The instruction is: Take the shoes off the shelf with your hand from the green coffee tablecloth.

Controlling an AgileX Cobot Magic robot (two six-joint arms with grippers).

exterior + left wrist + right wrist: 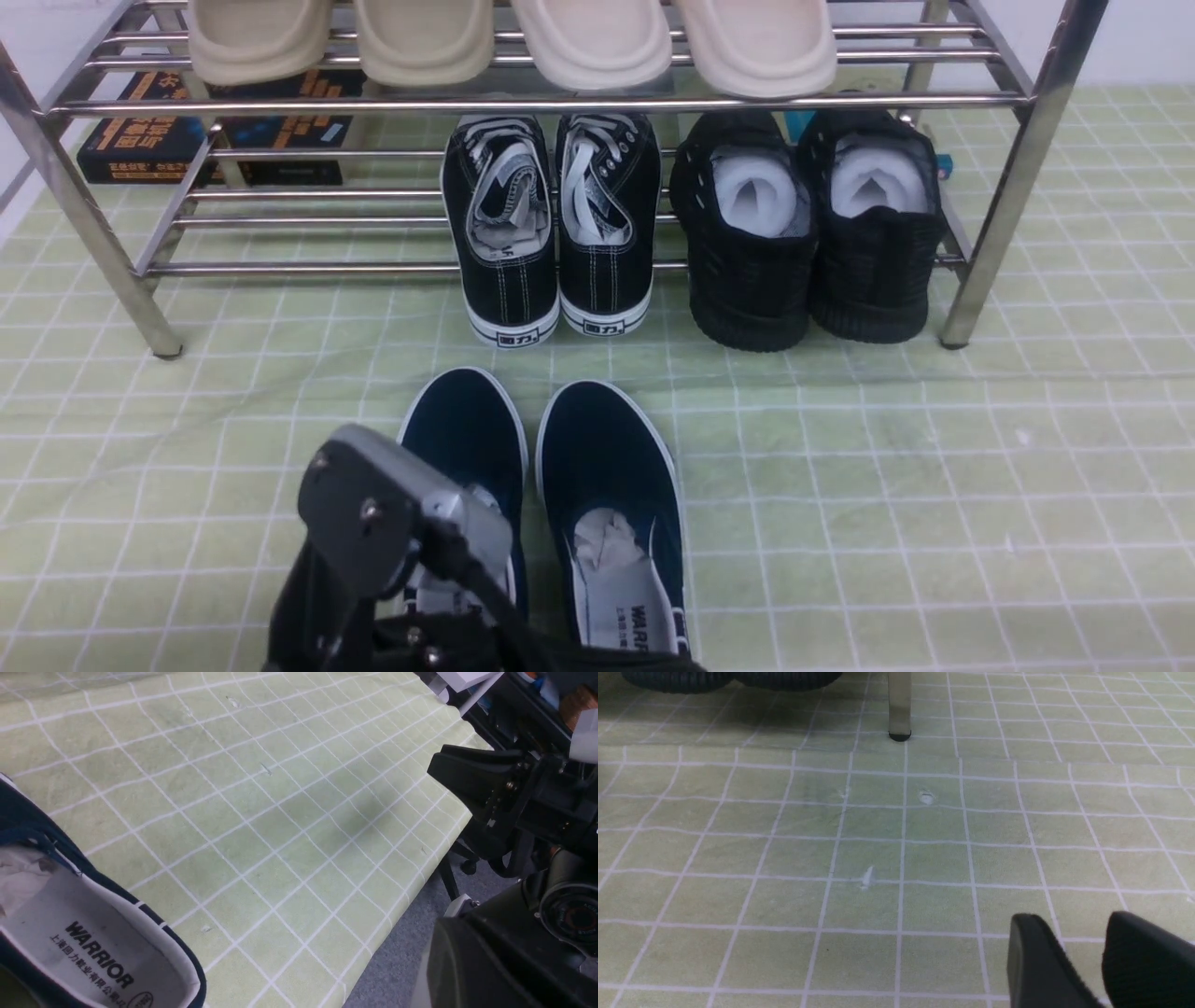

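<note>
Shiny chrome shelf (pixel 560 103), canvas shoes (pixel 607 457)

You've got the pair of navy shoes (pixel 560 504) sitting side by side on the green tablecloth (pixel 934 485), toes pointing toward the shelf (pixel 990 233) and well clear of its front legs. White rubber edges run round each one. The right shoe (pixel 611 523) shows its white insole with "WARR" printed and crumpled paper stuffed in the toe. The left shoe (pixel 467 439) is partly covered at the heel. Both lie flat, soles down. The shelf stands upright on the cloth, chrome tubes shining, two tiers.
</note>
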